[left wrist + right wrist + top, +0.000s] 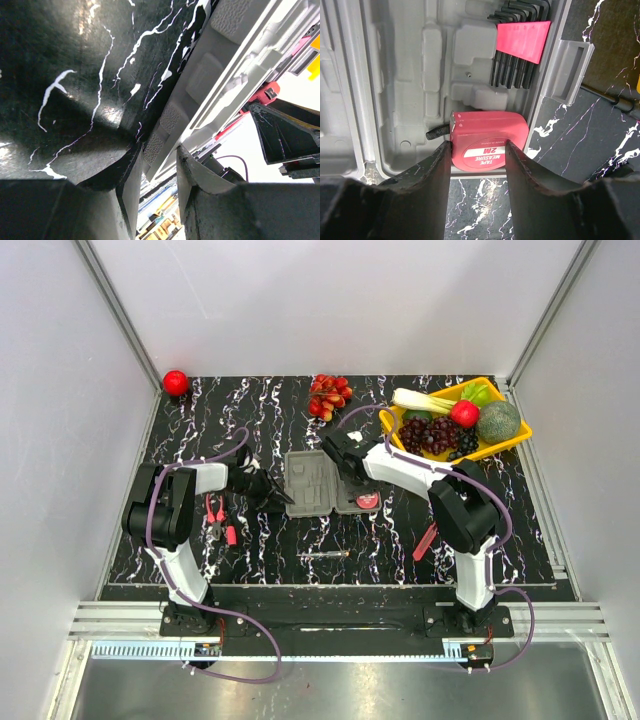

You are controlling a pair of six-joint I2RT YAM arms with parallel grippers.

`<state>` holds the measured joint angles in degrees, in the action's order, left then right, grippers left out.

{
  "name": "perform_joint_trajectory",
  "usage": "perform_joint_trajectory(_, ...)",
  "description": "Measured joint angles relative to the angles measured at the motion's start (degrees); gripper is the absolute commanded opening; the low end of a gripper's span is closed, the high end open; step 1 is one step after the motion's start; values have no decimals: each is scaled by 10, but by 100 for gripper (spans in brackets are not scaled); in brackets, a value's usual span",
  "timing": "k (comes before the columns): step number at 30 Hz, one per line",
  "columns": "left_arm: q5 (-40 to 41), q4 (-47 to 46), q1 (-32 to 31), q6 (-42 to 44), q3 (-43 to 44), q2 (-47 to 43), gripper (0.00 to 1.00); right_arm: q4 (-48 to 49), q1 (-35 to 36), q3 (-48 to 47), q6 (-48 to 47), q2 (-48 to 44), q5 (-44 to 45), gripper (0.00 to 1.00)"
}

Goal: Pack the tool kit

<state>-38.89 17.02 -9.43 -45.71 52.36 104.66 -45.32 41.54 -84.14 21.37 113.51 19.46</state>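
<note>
top view: an open grey case (318,483) lies at the centre of a black marbled table (250,420). left fingers (268,490) meet its left edge. right fingers (345,455) hang over its right half. a red tape measure (367,501) sits at the case's lower right corner. red-handled pliers (215,512) lie left of the case, a screwdriver (322,555) below it, and a red knife (425,540) at lower right.

left wrist view: left fingers (125,190) are closed on the case (225,60) rim.

right wrist view: right fingers (430,175) stand apart, gripping the tape measure (487,142). hex keys (517,45) in a red holder fill the upper pocket.
</note>
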Motion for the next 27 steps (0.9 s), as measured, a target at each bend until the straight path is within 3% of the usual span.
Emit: perform_joint_trajectory(27, -2, 0, 0, 0, 0, 1, 0, -47, 1, -42, -1, 44, -12, 45)
